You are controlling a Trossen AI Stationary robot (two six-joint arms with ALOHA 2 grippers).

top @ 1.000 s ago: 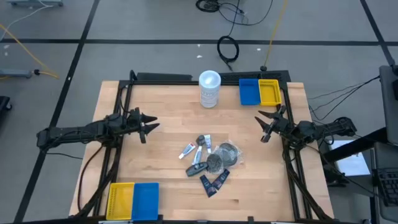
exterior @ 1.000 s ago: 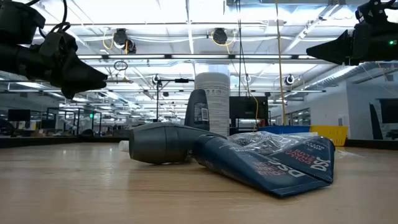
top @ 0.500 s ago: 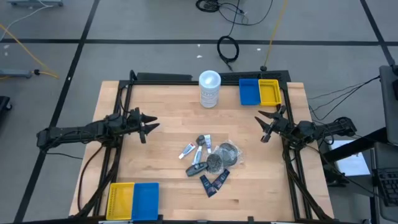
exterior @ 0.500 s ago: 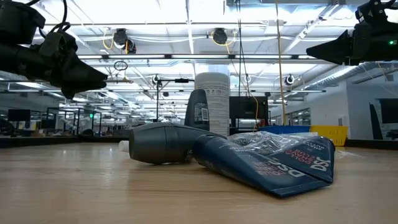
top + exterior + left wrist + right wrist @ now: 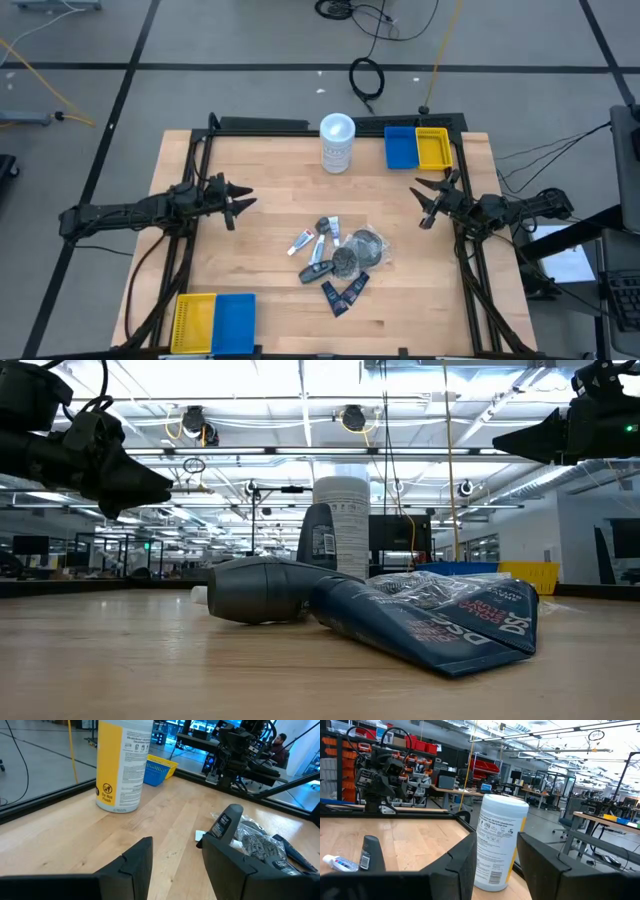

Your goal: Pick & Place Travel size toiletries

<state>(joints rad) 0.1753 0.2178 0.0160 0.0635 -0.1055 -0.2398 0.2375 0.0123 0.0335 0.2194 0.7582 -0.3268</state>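
Observation:
The travel size toiletries (image 5: 338,260) lie in a loose heap at the table's middle: small white tubes (image 5: 303,241), dark grey mini bottles (image 5: 316,270), navy sachets (image 5: 345,293) and clear-wrapped dark bundles (image 5: 360,248). One grey bottle (image 5: 258,590) lies on its side and another (image 5: 226,820) stands upright. My left gripper (image 5: 240,201) hovers open at the table's left side, above the wood, pointing at the heap. My right gripper (image 5: 425,205) hovers open at the right side. Neither touches anything.
A tall white canister (image 5: 337,143) stands at the far middle. Blue and yellow bins sit at the far right (image 5: 417,147) and near left (image 5: 214,322). Bare wood lies between each gripper and the heap. A person (image 5: 281,742) shows in the room beyond.

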